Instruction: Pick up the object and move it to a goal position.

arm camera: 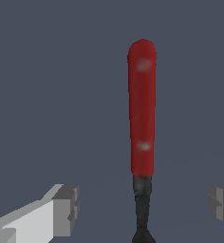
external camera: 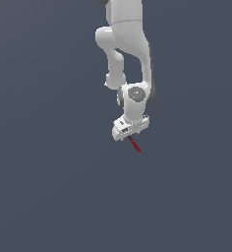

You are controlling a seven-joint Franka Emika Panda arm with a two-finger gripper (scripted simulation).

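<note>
The gripper stands wide, holding nothing; its fingertips sit well apart on either side of the tool's black tip. From the hand, the tool's long axis runs away toward 12 o'clock, crosswise to the closing line, red handle farthest out. In the exterior view the tool lies on the floor, protruding from under the gripper toward 5 o'clock.

The exterior view looks from well off at the arm, which hangs in from the frame's top centre against a plain grey ground. The wrist view sits close — facing past the fingertips. Both share the red-handled tool — tiny in the exterior view.
</note>
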